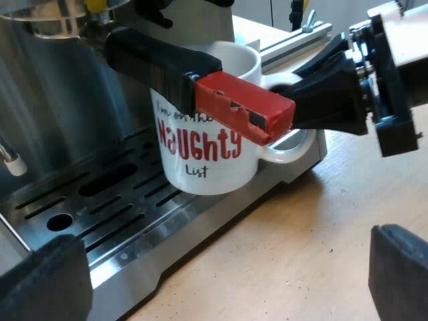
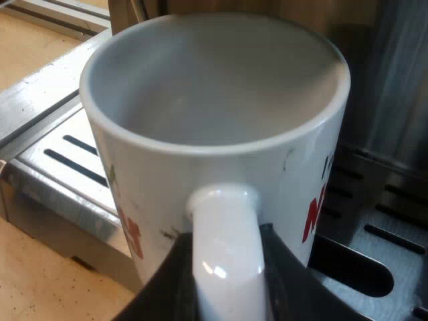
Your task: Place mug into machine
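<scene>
pinching glossy mug (image 1: 207, 160) handle (image 2: 227, 267), right fingers (image 2: 160, 287); slotted steel tray (image 1: 154, 231)

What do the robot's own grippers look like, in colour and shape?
Both are black. The left gripper has two chunky, matte, rounded-block fingers. The right gripper, by the mug, has wedge-shaped fingers tapering to the tips, on a boxy black body.

Lab-style workbench: wooden tabletop (image 1: 301, 227), aluminium frame rail (image 1: 299, 41), espresso machine (image 1: 60, 114).
</scene>
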`<state>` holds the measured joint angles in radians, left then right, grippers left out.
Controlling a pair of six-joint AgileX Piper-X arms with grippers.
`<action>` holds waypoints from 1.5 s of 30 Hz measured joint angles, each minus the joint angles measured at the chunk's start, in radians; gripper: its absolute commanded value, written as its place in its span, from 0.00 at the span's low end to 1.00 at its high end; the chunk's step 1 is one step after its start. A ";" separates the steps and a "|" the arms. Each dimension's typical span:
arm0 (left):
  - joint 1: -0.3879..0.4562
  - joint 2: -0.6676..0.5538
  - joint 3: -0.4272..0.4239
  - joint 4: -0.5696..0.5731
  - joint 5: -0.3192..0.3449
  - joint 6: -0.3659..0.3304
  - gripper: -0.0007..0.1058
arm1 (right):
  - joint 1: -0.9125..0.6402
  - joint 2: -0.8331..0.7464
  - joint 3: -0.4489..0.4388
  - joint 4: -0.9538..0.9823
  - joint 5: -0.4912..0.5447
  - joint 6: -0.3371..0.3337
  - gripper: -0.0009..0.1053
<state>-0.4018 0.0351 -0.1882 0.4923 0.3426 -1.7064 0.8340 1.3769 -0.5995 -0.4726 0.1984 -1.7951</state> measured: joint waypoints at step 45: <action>0.000 0.000 0.012 -0.052 -0.064 0.001 0.80 | 0.000 0.204 -0.150 -0.139 0.039 0.008 0.41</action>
<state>-0.4018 0.0351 -0.1765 0.4407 0.2789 -1.7052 0.8340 1.5805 -0.7497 -0.6117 0.2375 -1.7872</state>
